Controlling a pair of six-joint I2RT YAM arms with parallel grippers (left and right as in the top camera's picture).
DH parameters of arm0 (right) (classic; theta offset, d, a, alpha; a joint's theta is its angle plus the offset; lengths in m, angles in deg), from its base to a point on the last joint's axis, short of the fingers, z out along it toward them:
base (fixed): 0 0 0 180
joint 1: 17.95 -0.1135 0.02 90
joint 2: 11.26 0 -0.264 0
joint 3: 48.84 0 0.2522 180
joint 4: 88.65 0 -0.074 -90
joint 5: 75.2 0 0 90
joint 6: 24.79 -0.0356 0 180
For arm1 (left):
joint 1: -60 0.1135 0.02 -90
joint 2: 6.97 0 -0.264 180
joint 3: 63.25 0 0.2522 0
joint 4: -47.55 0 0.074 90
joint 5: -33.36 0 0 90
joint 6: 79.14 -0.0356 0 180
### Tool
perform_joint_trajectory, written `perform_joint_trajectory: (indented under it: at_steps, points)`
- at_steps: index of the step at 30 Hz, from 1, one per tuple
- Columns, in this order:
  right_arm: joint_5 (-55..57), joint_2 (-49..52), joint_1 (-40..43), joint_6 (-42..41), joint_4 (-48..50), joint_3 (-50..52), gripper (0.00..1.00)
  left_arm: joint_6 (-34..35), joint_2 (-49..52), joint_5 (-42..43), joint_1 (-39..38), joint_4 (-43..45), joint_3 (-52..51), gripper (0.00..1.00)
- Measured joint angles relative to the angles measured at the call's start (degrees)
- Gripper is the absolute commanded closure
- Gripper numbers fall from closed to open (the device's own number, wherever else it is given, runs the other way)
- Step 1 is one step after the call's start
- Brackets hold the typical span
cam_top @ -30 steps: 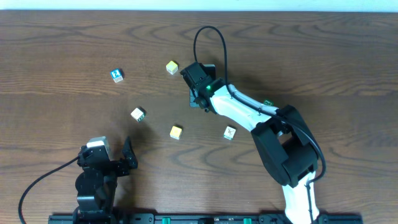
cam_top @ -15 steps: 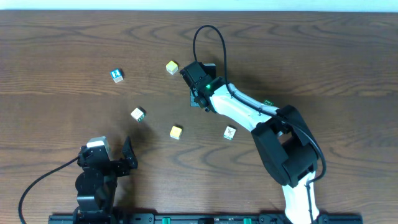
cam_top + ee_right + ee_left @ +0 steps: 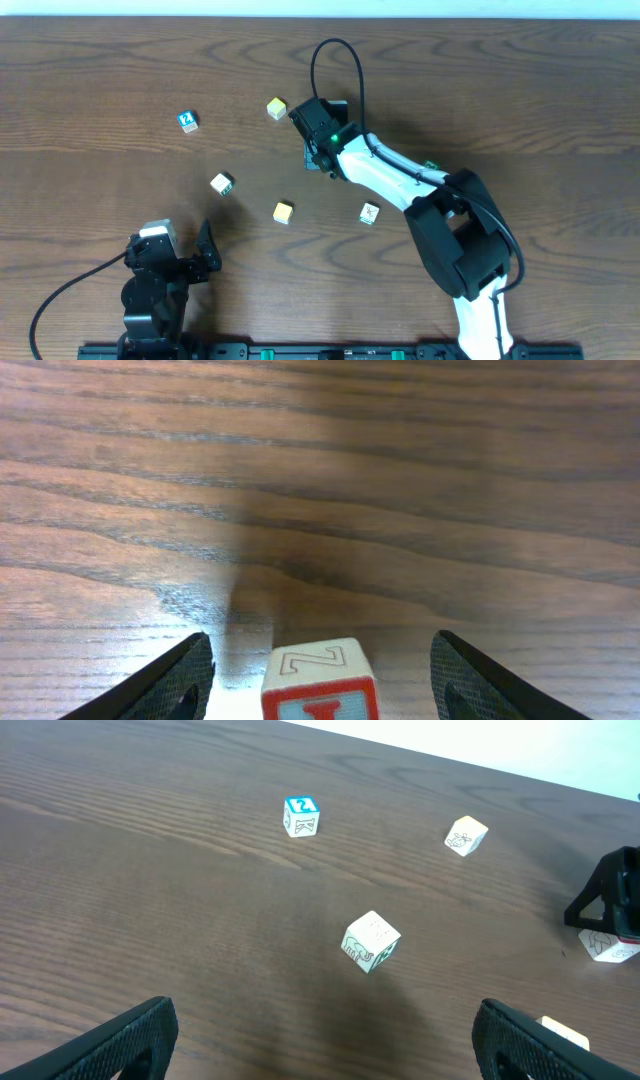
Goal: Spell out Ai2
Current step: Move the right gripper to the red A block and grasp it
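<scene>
My right gripper (image 3: 320,157) (image 3: 322,650) is open, low over the table, with a red-framed cube (image 3: 320,685) between its fingers. The cube's front shows a red letter cut off by the frame edge, and its top shows an outlined "Z". The cube also shows in the left wrist view (image 3: 607,946). The blue-framed "2" cube (image 3: 188,121) (image 3: 301,816) lies at the far left. A green-marked cube (image 3: 370,213) lies right of centre; its letter is too small to read. My left gripper (image 3: 203,254) (image 3: 325,1040) is open and empty near the front edge.
A green-marked cube (image 3: 222,183) (image 3: 371,941) lies left of centre. One yellow cube (image 3: 277,108) (image 3: 466,835) is at the back beside the right gripper. Another yellow cube (image 3: 283,212) lies at the centre front. The right arm (image 3: 400,180) stretches across the right half.
</scene>
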Motion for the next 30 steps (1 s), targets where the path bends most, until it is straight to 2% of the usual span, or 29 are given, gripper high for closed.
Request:
perform_joint_trajectory:
  at_steps: [2, 4, 5, 8, 11, 15, 17, 19, 24, 27, 30]
  points:
    - [1.0, 0.0, 0.1, 0.1, -3.8, -3.0, 0.21, 0.0, 0.0, 0.0, 0.0, 0.0, 0.0, 0.05]
    - [3.0, 0.0, 0.5, 1.4, -10.3, -8.4, 0.04, 0.0, 0.0, 0.0, 0.0, 0.0, 0.0, 0.05]
    - [3.7, -0.2, 0.7, 1.8, -13.0, -10.8, 0.01, 0.0, 0.0, 0.0, 0.0, 0.0, 0.0, 0.05]
    - [4.9, -2.5, 2.5, 6.0, -21.1, -17.9, 0.01, 0.0, 0.0, 0.0, 0.0, 0.0, 0.0, 0.05]
    - [2.5, -7.8, 6.0, 9.0, -25.9, -19.0, 0.01, 0.0, 0.0, 0.0, 0.0, 0.0, 0.0, 0.05]
    - [-1.3, -18.7, 17.0, 10.8, -31.2, -18.6, 0.01, 0.0, 0.0, 0.0, 0.0, 0.0, 0.0, 0.05]
    - [-1.7, -22.7, 21.6, 10.8, -32.0, -16.2, 0.01, 0.0, 0.0, 0.0, 0.0, 0.0, 0.0, 0.05]
    - [-1.8, -27.5, 25.8, 10.6, -30.5, -8.9, 0.01, 0.0, 0.0, 0.0, 0.0, 0.0, 0.0, 0.04]
    - [-2.9, -28.4, 26.6, 8.1, -24.9, 8.1, 0.01, 0.0, 0.0, 0.0, 0.0, 0.0, 0.0, 0.05]
    - [-3.5, -27.0, 26.6, 5.8, -20.3, 17.0, 0.04, 0.0, 0.0, 0.0, 0.0, 0.0, 0.0, 0.05]
    - [-3.0, -26.9, 26.7, 4.2, -16.2, 21.8, 0.07, 0.0, 0.0, 0.0, 0.0, 0.0, 0.0, 0.05]
